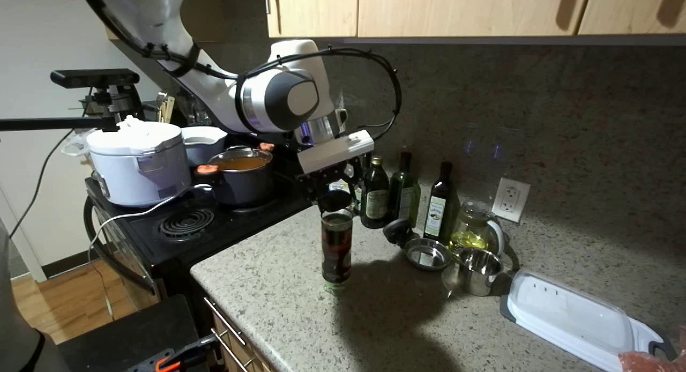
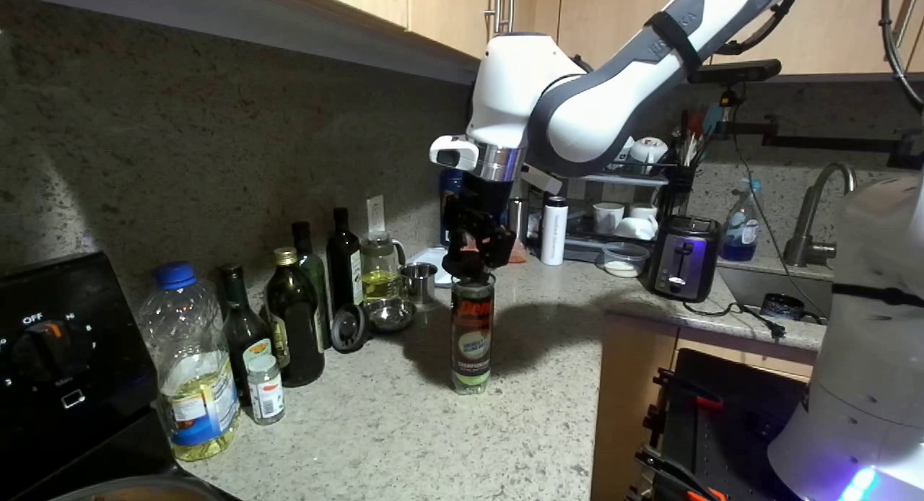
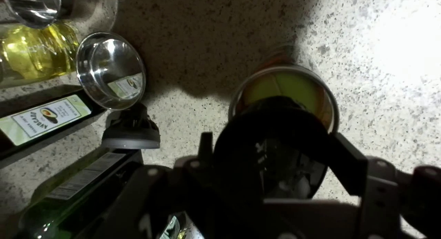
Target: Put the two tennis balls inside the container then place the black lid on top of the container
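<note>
Claw (image 3: 277, 156): closed around the black lid (image 1: 335, 200), gripping from either side. Lid: over the mouth of the tube (image 2: 473, 335), masking part of the opening in the wrist view; contact with the rim not certain. Tube: clear, tall, dark band with red lettering; upright on the speckled surface (image 2: 404, 443). Tennis ball (image 3: 303, 89): yellow-green, inside the tube, visible past the lid; further green at the tube's foot in both exterior views; full count not certain.

Dark glass bottles (image 2: 299, 335): several, standing along the back wall (image 1: 563, 120). Black cap with grey rim (image 3: 131, 134): near the bottles. Metal bowl (image 1: 427, 255): just beside the cap. Metal cup (image 1: 478, 275): near the bowl, in front of a glass jug (image 1: 467, 238) of yellow liquid, in an exterior view. White tray with clear cover (image 1: 568, 313): near the cup. Toaster (image 2: 684, 259): well apart from the tube. Plastic bottle (image 2: 195, 393): blue-capped, part filled with yellow liquid. Dark pot (image 1: 244, 184): orange-handled, beside a white cooker (image 1: 142, 168) on the stove (image 1: 230, 227).
</note>
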Controlling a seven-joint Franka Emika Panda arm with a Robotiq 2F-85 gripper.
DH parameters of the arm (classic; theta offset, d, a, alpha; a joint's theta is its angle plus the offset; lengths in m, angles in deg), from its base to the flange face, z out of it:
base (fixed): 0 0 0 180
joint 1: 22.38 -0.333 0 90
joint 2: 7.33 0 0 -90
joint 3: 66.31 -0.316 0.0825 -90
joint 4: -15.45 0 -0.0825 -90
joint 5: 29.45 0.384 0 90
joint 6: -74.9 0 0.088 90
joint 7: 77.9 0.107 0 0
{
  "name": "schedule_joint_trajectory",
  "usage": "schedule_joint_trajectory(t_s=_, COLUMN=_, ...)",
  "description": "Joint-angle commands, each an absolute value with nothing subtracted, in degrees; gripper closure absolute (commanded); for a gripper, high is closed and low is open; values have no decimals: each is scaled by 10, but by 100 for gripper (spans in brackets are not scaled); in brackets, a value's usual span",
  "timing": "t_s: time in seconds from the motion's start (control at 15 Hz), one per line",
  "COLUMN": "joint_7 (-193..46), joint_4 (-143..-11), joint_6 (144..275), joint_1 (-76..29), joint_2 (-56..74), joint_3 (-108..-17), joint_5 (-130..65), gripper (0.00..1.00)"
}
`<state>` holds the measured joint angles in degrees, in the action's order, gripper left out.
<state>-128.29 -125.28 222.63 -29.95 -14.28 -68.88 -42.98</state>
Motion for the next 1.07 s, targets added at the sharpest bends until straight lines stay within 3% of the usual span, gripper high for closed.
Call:
schedule_joint_trajectory(t_s=0.0, joint_7=-1278, joint_4=-1269, joint_6=2208, joint_1=-297, joint_2=-179, joint_3=-695, joint_5=-434, gripper=19)
schedule_joint_trajectory(t_s=1.0, joint_7=-1285, joint_4=-1287, joint_6=2213, joint_1=-302, joint_2=-177, joint_3=-690, joint_5=-423, gripper=17)
